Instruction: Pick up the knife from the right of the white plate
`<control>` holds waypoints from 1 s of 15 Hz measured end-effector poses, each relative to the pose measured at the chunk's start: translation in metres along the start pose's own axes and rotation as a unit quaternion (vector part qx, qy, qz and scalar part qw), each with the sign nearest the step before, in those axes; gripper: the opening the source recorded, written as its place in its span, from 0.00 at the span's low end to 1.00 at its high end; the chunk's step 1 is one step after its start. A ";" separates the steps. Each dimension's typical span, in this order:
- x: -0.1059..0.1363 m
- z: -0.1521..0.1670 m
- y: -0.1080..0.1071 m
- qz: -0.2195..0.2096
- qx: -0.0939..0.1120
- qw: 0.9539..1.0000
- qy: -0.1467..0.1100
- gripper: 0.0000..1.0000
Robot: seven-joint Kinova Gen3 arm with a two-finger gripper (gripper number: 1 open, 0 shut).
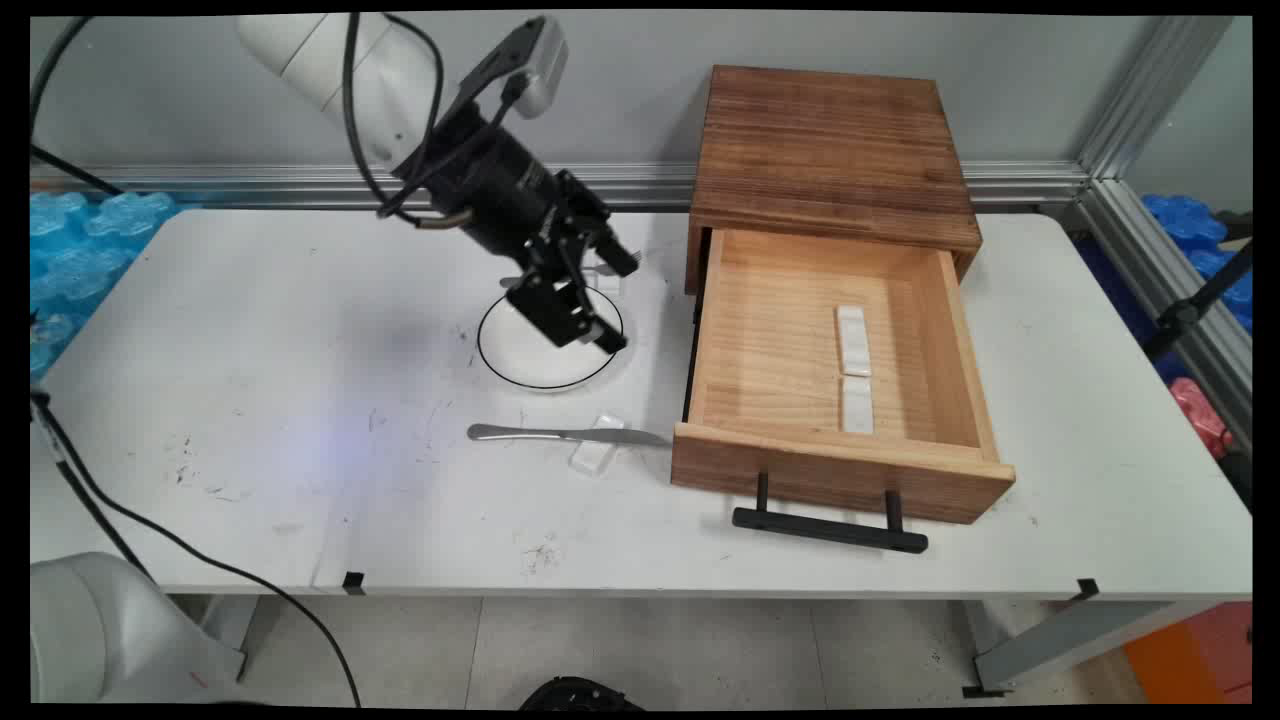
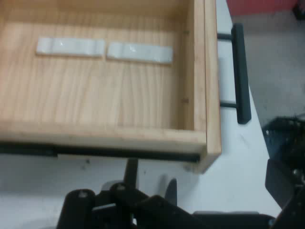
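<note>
while the hand (image 1: 585, 300) is tilted above the white plate (image 1: 520, 355), its fingers are wide open, with nothing gripped between them. the plate is set on the bench (image 1: 300, 400) just left of the wooden drawer (image 1: 800, 350), which is pulled out, so two white blocks (image 1: 853, 340) inside are exposed. a knife (image 1: 560, 434) is laid near the drawer front, with a clear wrapper (image 1: 598, 452) touching it.

wood drawer (image 1: 770, 350), matt grain; shiny metal knife (image 1: 560, 434); glossy plate (image 1: 520, 352).
</note>
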 end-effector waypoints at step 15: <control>-0.085 0.049 -0.001 0.037 0.004 0.991 -0.125 1.00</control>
